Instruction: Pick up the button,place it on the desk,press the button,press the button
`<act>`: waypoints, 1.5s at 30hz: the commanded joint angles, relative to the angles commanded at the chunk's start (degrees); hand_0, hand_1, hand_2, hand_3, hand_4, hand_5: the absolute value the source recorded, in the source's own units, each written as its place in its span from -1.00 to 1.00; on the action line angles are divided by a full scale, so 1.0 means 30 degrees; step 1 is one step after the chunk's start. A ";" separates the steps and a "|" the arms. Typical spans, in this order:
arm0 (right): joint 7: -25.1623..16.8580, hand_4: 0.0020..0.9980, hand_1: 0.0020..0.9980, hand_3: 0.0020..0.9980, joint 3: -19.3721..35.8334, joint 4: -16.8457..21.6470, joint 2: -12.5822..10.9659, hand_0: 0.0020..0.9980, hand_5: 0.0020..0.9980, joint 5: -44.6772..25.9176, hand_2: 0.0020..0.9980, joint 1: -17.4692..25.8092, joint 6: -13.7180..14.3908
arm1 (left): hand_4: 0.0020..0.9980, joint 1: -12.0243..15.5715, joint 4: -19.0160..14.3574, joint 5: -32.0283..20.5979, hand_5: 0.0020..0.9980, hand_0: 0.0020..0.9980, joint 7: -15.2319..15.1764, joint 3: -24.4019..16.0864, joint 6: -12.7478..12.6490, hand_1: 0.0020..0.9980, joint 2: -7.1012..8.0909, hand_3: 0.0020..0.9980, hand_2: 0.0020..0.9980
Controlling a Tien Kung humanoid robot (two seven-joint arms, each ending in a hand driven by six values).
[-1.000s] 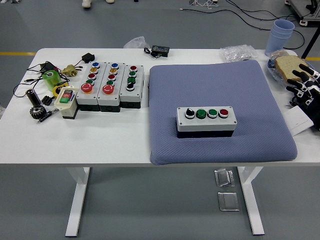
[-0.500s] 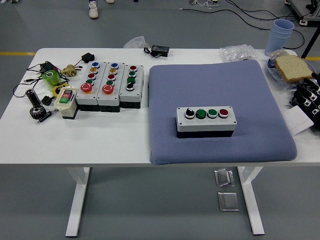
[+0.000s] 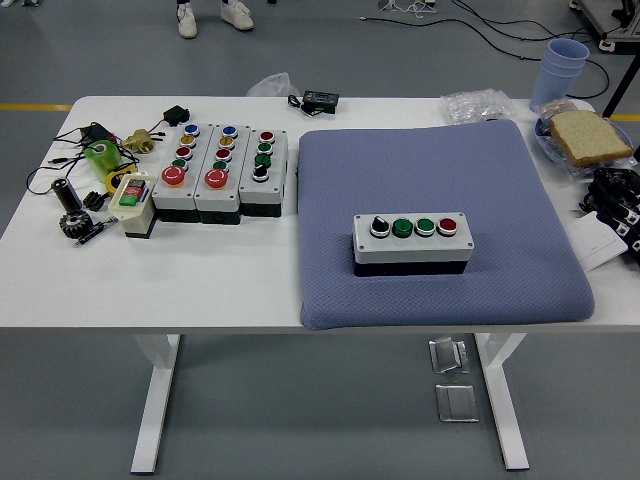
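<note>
On the blue pad point(image 3: 440, 160), centred: four-button box point(image 3: 411, 238), untouched.
Head view: right hand point(image 3: 618, 200) pulled back to the right edge since a second ago, cut off, grip impossible to tell; nothing held visibly. Same button box position.

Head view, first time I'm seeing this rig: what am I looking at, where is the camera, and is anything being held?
The camera sits high on the robot, looking forward and down over a white table. The black shape at the right edge is the robot's right hand, holding nothing; whether its fingers are curled is unclear. The left arm is out of view. On a blue pad sits a grey button box with four controls. Three more button boxes and small parts lie at the left; bread and cups at the far right.
</note>
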State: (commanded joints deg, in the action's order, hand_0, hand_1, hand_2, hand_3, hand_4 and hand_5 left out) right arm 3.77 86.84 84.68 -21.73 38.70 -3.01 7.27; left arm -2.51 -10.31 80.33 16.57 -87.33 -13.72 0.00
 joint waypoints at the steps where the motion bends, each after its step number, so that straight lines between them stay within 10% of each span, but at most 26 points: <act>1: 0.0019 0.50 0.58 0.54 0.0028 -0.0012 0.0058 0.73 -0.03 0.0017 0.59 0.0021 0.0010 | -0.49 0.0028 0.0000 0.0016 -0.02 0.06 0.0003 -0.0008 0.0002 -0.16 0.0000 -0.16 -0.17; 45: 0.0009 0.49 0.66 0.59 0.0203 0.0358 0.0001 0.68 -0.11 -0.0250 0.76 -0.0306 0.0119 | -0.49 -0.0250 0.0000 -0.0721 -0.02 0.06 -0.0126 0.0048 -0.0116 -0.16 0.0000 -0.16 -0.17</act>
State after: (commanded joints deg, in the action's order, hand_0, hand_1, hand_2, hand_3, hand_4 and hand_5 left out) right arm 3.80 87.45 85.75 -21.73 37.95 -3.93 7.62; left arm -3.26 -10.31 78.17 16.19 -87.18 -14.07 0.00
